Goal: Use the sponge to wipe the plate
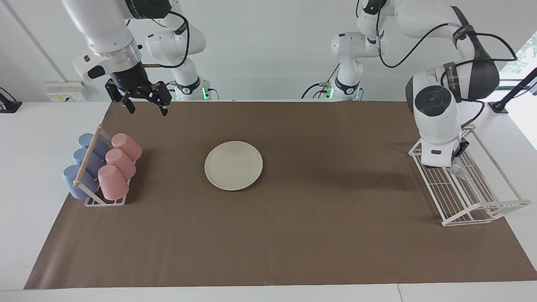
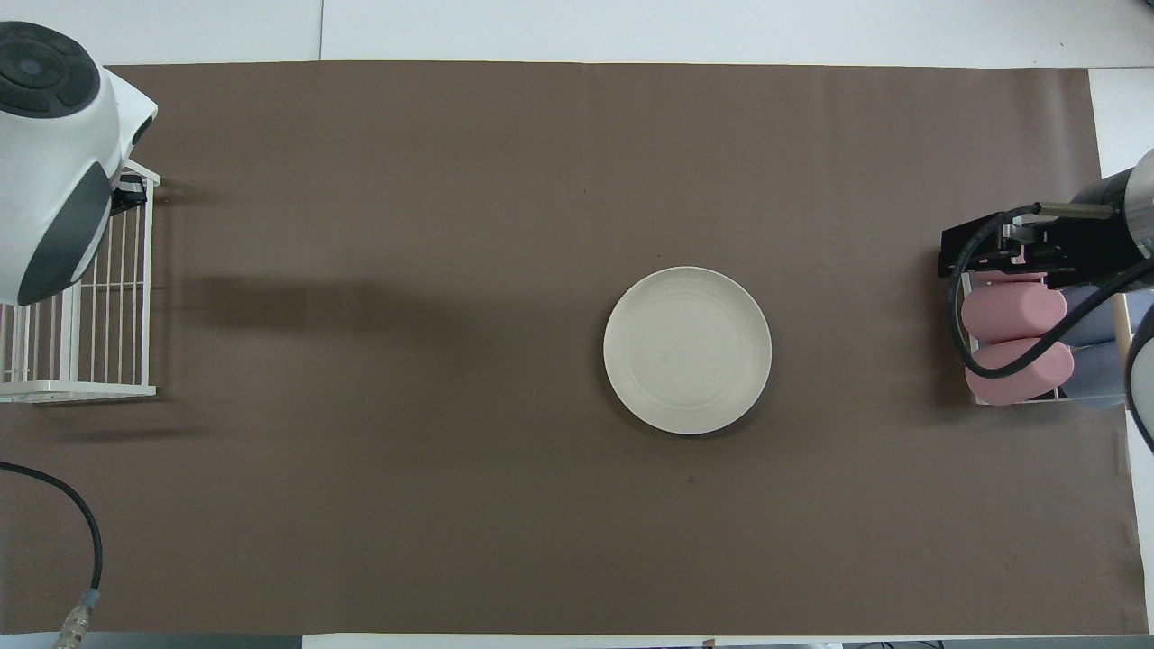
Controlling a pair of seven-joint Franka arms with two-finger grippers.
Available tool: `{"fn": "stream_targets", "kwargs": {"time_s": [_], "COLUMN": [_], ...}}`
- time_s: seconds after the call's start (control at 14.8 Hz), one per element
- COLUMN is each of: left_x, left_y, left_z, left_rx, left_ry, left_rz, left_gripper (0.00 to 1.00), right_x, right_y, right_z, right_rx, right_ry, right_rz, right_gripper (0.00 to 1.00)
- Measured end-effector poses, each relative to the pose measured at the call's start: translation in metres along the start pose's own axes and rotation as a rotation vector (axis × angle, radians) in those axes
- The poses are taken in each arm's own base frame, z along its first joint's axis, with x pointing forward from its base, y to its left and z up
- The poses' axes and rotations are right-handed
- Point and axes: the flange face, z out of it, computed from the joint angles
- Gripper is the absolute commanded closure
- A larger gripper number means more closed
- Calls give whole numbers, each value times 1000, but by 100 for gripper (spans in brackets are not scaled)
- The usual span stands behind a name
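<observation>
Matte cream round plate [image 1: 233, 165]; sponge seemingly hidden.

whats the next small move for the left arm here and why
Probably move the left gripper from the white wire rack toward the plate. It is above the rack, shut at the silvery sponge; whether it grips it is unclear. The plate lies bare mid-table, unwiped. The right gripper waits open above the cup rack.
</observation>
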Motion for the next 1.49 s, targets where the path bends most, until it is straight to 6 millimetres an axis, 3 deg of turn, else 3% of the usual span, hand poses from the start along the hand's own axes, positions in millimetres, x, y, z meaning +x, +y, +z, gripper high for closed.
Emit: {"fn": "stream_targets", "kwargs": {"time_s": [0.2, 0.41, 0.61, 0.81, 1.15, 1.28, 1.49], "left_x": [-9, -16, -17, -33, -95, -126, -167], "left_y": [8, 24, 29, 46, 70, 84, 110], "left_z": [-36, -52, -66, -79, -65, -57, -44], "left_rx": [-280, -573, -849, -1042, -1393, -1545, -1733], "left_ry": [-132, -275, -413, -507, -631, -668, -704], "left_rz": [-51, -93, -133, -74, 71, 71, -7], "left_gripper": [100, 100, 100, 100, 100, 100, 100], "right_x": [-7, -15, -20, -22, -26, -31, -45], "right_y": [-24, -45, -51, -53, -59, -78, -128], "right_z": [-11, -10, -6, 4, 6, 4, 14], "right_rx": [10, 10, 32, 43, 71, 108, 124], "right_ry": [21, 14, -40, -83, -113, -135, -146], "right_rz": [170, 304, 440, 511, 640, 749, 874], "right_gripper": [0, 0, 0, 0, 0, 0, 0]}}
